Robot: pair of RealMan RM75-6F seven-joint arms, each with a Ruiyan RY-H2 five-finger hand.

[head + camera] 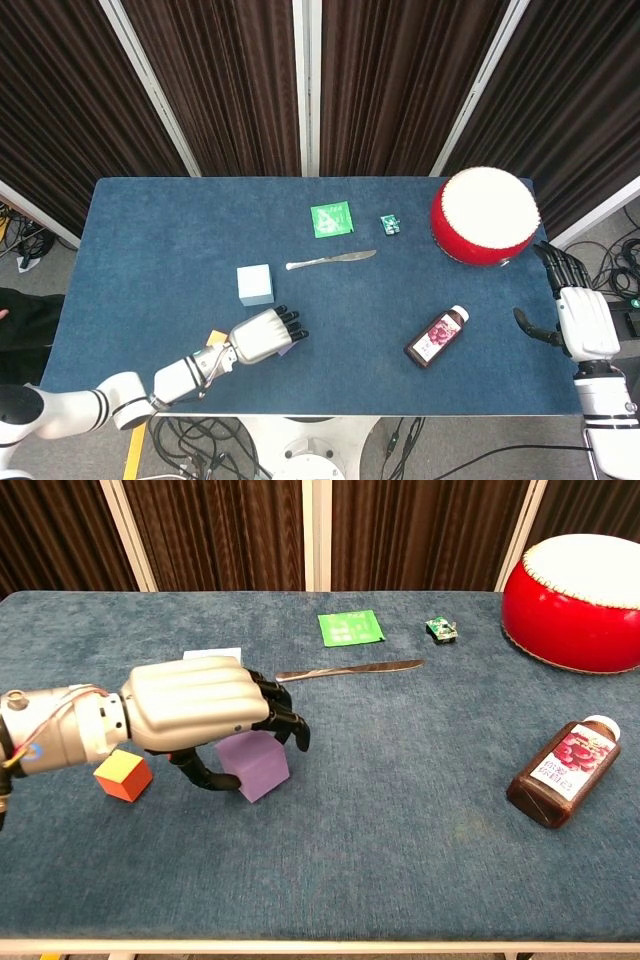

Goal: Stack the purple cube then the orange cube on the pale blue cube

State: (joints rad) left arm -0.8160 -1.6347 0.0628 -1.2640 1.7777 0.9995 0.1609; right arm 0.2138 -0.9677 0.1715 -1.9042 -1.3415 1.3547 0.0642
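Gripping the purple cube [255,764] between thumb and fingers, the left robot hand [195,718] holds it tilted near the desk's [400,810] front edge. Just left sits the orange cube [123,775], the pale blue cube [255,284] behind. The right robot hand [580,318] rests spread, holding nothing.

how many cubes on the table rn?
3. Pale blue cube sits left of centre. Purple cube is near the front edge, under the left hand, whose fingers curl around it. Orange cube rests just left of it. None stacked.
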